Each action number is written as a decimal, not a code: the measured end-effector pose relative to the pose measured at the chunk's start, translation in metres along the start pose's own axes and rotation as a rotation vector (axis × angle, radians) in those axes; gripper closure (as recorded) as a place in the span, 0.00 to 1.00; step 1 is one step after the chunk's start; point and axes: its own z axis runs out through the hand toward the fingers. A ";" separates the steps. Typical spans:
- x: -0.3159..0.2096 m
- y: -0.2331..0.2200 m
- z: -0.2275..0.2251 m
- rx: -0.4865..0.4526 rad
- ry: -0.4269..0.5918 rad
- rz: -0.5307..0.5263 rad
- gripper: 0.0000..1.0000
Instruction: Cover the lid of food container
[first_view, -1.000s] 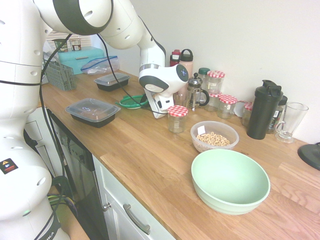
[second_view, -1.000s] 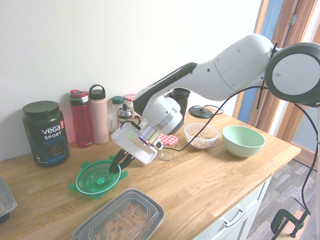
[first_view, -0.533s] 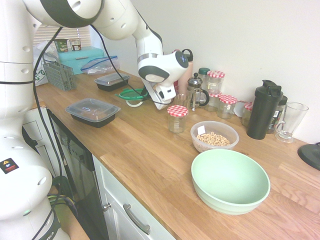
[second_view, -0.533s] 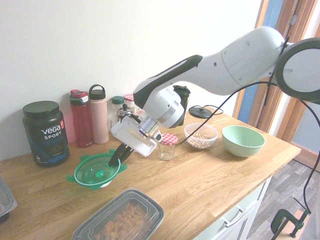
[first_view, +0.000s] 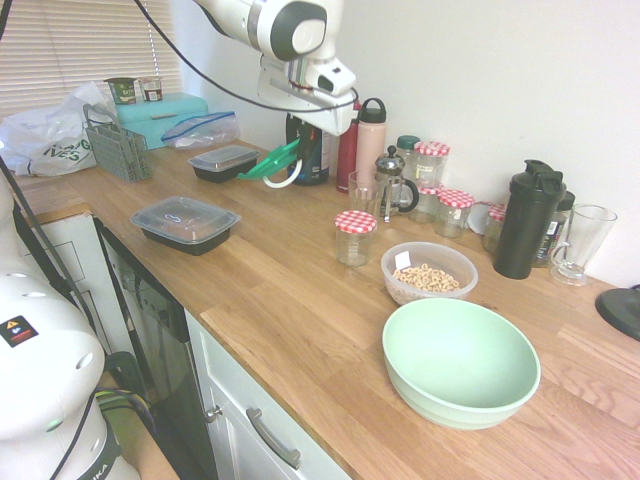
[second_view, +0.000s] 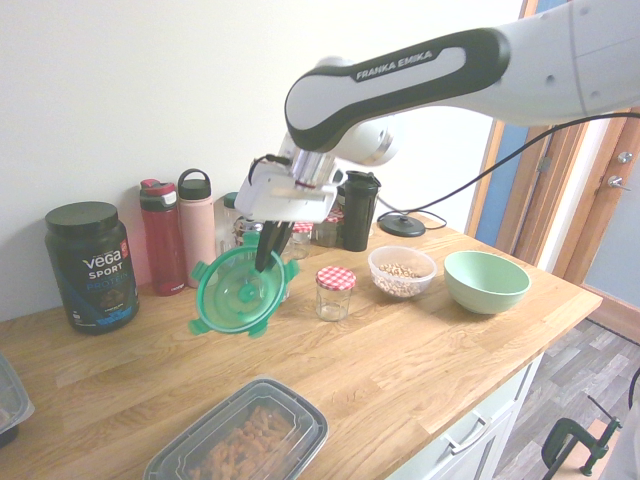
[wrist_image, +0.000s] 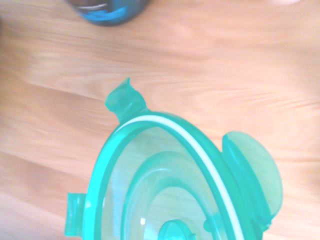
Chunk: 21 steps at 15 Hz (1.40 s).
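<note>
Claw (second_view: 265, 262) is clamped on the rim of the lid (second_view: 240, 290), at the edge nearest the arm. The lid hangs below and to one side of the fingertips, tilted, held up off the desk (second_view: 400, 370). Its clip tabs stick out around the rim, and in the wrist view a white ring runs along the green edge.

Near the lid, on the wall side, stand a red bottle (second_view: 163, 238), a pink bottle (second_view: 198, 230) and a black tub (second_view: 92, 268) marked Vega Sport. A coffee press (first_view: 390, 185) is close by too, with jars (first_view: 453, 213) under red-checked tops beside it.

Further along the desk a lone jar (first_view: 355, 238) with a checked top stands between the lid and the food container (first_view: 430, 273). The container is uncovered, with cereal rings (first_view: 427, 278) inside and a white label on its wall; the lid is well apart from it. The mint bowl (first_view: 461, 362) sits just beside the container, and a black shaker (first_view: 529, 220) is upright near it.

On the other side of the lid are two black trays (first_view: 186, 224) (first_view: 223, 162) with clear covers; pieces of food show through the nearer one in the second exterior view.
</note>
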 end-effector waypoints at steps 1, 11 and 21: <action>0.005 0.001 -0.015 -0.049 0.058 -0.028 1.00; -0.008 0.010 -0.140 -0.543 0.569 -0.174 1.00; 0.043 0.116 -0.043 -1.037 0.973 -0.099 1.00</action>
